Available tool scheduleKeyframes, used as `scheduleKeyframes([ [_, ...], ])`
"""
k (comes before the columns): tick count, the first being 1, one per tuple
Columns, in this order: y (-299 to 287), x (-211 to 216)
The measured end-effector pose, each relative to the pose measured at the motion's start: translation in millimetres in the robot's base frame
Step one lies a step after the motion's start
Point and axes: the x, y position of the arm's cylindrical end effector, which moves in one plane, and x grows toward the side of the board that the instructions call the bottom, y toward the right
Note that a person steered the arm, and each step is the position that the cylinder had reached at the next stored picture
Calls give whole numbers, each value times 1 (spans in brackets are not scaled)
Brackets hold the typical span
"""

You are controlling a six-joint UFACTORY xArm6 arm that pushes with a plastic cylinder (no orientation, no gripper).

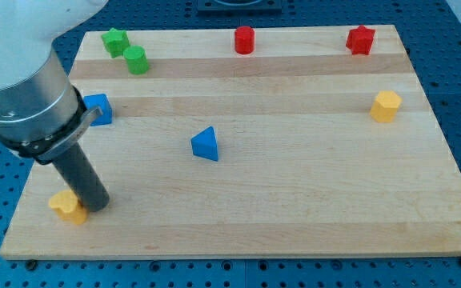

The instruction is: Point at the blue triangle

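Camera view has my tip (97, 206) parked down near the view's bottom-left corner of the wooden surface (294, 200), right up against a yellow block (68, 206) whose shape I can't really make out because the rod covers its right side; it looks like they're touching. No fingers on this rig, it's just a straight dark rod, so nothing to open or close. Using the blue triangle (206, 144) as the landmark from here on: it sits roughly mid-board, a bit left of centre, and my tip is well apart from it, off to the view's left and lower down. So is that yellow block. Up and to the left of the triangle there's a blue cube (98, 109), partly tucked behind the big silver arm housing (26, 88). Further up and left of the triangle, near the top edge, a green star-ish block (116, 41) and a green cylinder (137, 60) sit just beside each other. Above the triangle and slightly right, a red cylinder (245, 39) stands near the top edge. Way off to the upper right of the triangle there's a red star-shaped block (360, 39) in the corner, and a yellow hexagon-looking block (386, 106) to the right of the triangle, near the right edge and a little higher.
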Motion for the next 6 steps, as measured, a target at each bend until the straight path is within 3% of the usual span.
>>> scheduleKeyframes([
  [3,10,-10],
  [6,81,-75],
])
